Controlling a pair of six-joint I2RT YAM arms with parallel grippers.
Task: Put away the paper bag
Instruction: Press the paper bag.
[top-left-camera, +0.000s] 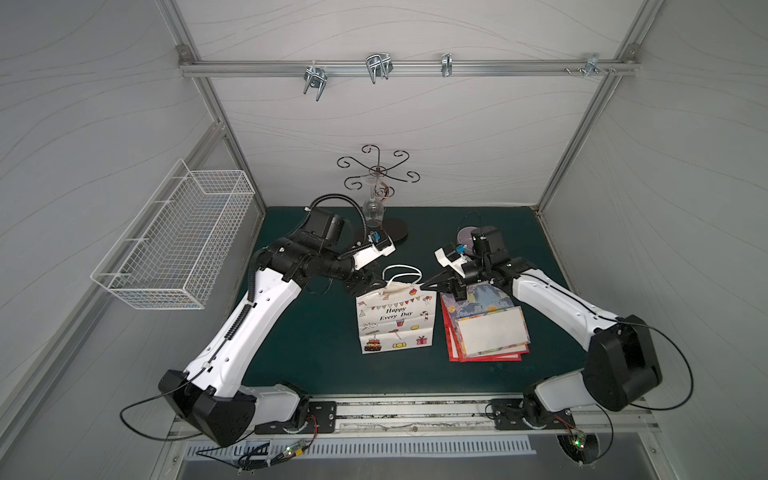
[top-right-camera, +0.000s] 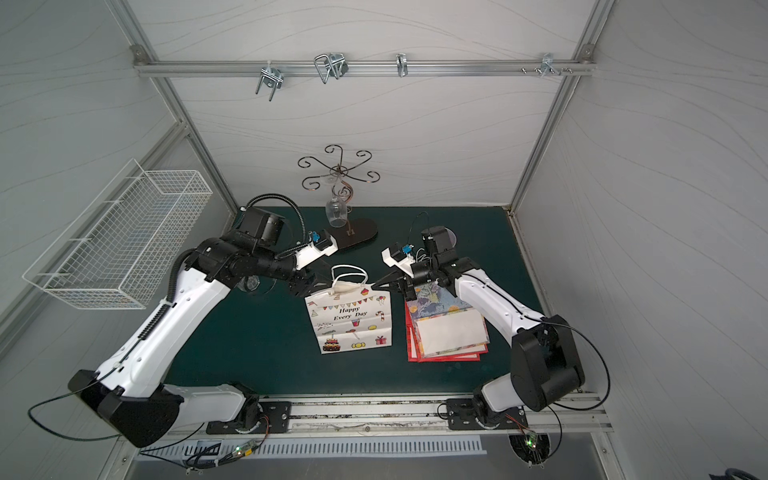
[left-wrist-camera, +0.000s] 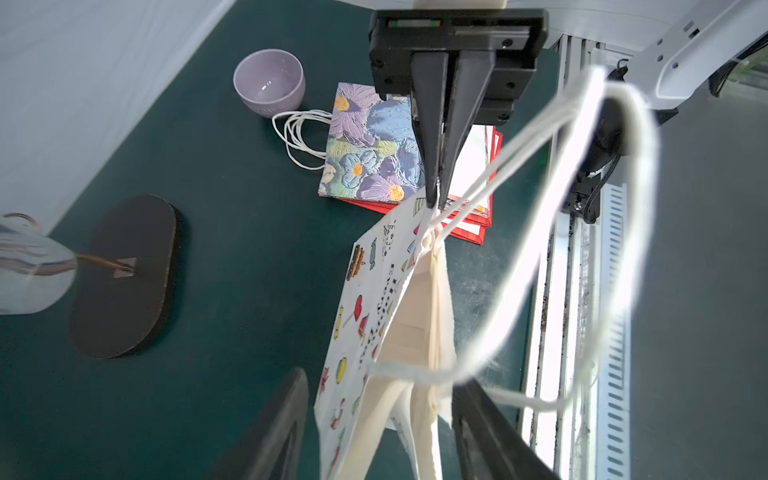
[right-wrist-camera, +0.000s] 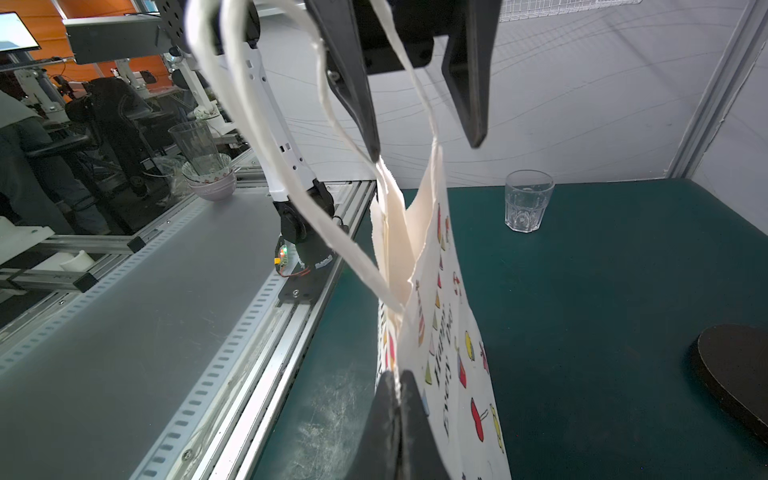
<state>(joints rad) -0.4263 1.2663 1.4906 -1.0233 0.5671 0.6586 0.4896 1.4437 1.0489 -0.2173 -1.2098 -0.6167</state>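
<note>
White paper bag (top-left-camera: 394, 322) pinched by right hand (top-left-camera: 424, 286), left hand (top-left-camera: 368, 286) parted

The paper bag (top-left-camera: 395, 324) (top-right-camera: 353, 322) is white, printed with "Happy Every Day", bunting, a cake, sweets and gift boxes. It hangs near the middle of the green desk (top-left-camera: 311, 340), printed face toward the front, bottom edge down. Its top edge is raised and its mouth gapes a little, showing a cream inside (left-wrist-camera: 415, 332). Two white cord handles (top-left-camera: 401, 272) (right-wrist-camera: 249, 124) loop loosely above the rim. One top corner is pinched between the closed fingers of the right gripper (left-wrist-camera: 435, 201).
</note>
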